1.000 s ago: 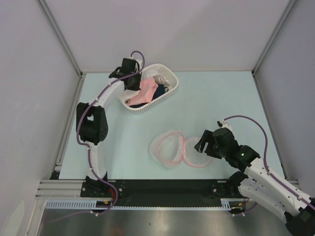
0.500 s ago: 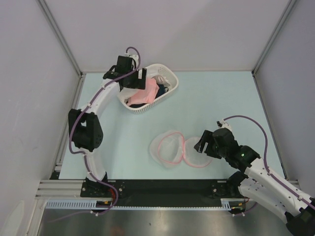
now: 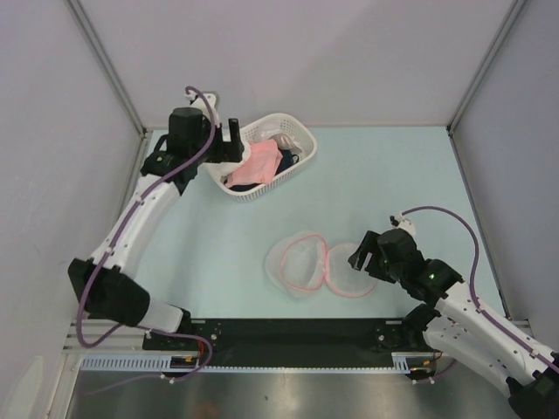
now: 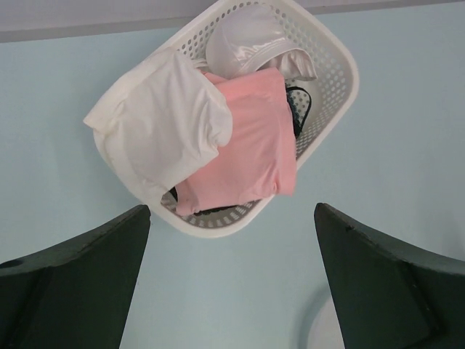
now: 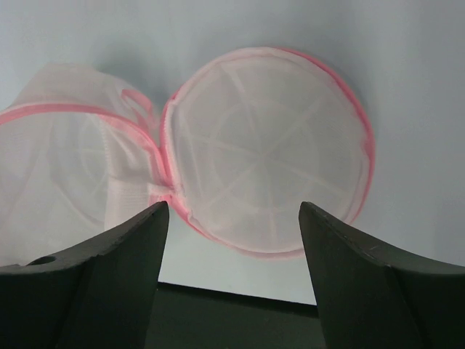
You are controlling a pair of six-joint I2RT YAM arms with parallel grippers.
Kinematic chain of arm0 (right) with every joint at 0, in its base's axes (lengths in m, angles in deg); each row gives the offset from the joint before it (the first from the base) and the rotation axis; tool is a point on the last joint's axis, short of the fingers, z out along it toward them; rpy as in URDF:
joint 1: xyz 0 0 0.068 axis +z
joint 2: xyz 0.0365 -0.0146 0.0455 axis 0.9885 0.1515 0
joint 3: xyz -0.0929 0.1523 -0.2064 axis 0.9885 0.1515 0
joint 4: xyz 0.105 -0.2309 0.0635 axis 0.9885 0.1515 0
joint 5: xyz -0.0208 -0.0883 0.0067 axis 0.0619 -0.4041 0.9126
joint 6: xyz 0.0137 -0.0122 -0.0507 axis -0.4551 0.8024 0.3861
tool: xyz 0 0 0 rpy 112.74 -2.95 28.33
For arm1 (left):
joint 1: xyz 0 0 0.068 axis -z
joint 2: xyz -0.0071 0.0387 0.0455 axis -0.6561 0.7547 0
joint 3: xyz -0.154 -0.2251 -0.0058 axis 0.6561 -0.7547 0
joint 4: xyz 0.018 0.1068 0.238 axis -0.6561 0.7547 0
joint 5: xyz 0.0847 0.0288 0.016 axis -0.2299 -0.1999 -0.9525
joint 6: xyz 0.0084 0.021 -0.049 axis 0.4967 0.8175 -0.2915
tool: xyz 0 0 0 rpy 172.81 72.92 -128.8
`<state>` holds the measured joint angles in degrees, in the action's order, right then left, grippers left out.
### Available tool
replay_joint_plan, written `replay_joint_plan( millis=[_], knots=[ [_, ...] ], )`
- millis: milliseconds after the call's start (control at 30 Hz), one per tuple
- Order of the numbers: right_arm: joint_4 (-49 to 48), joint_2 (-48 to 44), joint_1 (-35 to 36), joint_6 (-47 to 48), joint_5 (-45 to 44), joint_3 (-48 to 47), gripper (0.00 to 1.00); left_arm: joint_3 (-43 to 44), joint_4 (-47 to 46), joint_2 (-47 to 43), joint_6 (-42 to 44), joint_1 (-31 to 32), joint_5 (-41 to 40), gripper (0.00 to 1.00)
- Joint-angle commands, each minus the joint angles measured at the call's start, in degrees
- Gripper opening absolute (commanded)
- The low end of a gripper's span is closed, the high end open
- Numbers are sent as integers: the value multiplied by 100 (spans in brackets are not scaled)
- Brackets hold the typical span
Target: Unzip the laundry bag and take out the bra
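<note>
Nearest the arm bases, the laundry bag [image 3: 319,264] lies unzipped on the pale table [image 3: 393,183], its two mesh halves side by side and showing only their own ribs. The right gripper [image 3: 360,251] hovers over its right half, fingers spread and holding nothing. Farther back, the bra [image 4: 251,138] lies in the white basket [image 4: 341,80] between a white cloth [image 4: 160,123] and a dark cloth [image 4: 298,109], with the left gripper [image 4: 232,211] above the basket's near rim, fingers spread wide and empty.
</note>
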<state>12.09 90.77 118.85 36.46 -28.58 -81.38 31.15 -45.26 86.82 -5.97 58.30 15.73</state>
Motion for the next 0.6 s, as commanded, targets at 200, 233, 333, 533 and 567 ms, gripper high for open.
replay_joint_plan(
  millis=[200, 233, 333, 533, 567],
  knots=[
    [778, 215, -47, -1102, -1212, -44, 79, -1660, -491, -2218, -252, 45, 383, 100],
    [796, 215, -56, -1182, -1282, 17, 79, -1758, -491, -2480, -243, 45, 374, 100],
    [849, 171, -56, -1401, -1414, 132, 80, -2066, -465, -2807, -173, 45, 356, 100],
    [753, 250, -47, -1604, -1599, 518, 80, -2339, -377, -3141, -41, 45, 374, 100],
    [718, 285, -56, -1622, -1599, 562, 80, -2444, -420, -3229, -58, 45, 426, 100]
  ],
)
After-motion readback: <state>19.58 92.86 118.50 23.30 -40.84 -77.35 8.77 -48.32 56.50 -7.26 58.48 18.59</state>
